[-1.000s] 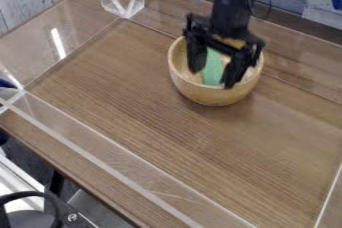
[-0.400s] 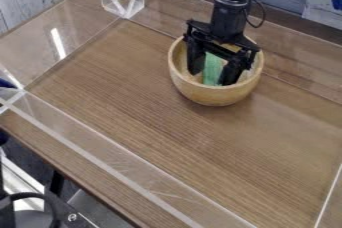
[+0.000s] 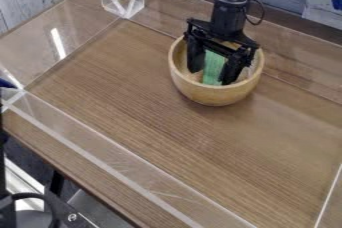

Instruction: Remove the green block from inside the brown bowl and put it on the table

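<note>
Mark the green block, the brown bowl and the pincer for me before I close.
green block [image 3: 213, 67], camera view, on its visible green face between the fingers.
brown bowl [image 3: 201, 91], camera view, on the front outer wall.
pincer [image 3: 218, 69], camera view, midway between the open fingertips inside the bowl.

Gripper spread inside brown bowl, apparently straddling green block

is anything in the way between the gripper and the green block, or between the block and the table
Nothing visible blocks the open gripper: its fingers straddle the green block inside the brown bowl. On the way to the table, only the bowl's rim has to be cleared.
</note>
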You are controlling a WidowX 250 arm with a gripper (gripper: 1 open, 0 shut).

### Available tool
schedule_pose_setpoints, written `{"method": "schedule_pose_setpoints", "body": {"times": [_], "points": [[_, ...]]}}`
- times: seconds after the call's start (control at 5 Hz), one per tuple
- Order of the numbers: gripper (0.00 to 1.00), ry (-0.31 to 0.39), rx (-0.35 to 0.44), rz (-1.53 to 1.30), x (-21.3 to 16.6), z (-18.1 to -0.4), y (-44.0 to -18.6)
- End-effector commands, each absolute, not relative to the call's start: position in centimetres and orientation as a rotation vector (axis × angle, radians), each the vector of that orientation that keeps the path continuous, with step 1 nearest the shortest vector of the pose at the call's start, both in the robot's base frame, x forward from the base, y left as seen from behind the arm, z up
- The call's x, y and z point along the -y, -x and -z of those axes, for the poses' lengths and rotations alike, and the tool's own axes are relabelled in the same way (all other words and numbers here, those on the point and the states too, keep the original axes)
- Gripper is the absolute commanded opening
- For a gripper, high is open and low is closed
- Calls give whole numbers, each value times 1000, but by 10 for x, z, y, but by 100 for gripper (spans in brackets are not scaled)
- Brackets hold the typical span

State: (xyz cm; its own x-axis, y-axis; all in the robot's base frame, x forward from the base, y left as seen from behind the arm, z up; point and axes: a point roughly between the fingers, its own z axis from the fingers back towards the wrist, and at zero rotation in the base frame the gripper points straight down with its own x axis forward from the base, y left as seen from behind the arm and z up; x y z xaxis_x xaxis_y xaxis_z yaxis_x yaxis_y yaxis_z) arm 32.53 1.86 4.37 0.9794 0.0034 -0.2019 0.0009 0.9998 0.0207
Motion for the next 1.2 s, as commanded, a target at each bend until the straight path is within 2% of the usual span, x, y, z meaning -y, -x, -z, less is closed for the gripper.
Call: {"method": "schedule_pose_setpoints", "body": {"times": [0.0,0.4,0.6,1.0], "points": [[100,-23,-149,-1,-24,-54,-339],[100,-9,-87,-2,-27,-78,-337],[100,-9,-83,-1,-28,-78,-340],[100,-12,-122,7,-27,-61,-345]]}}
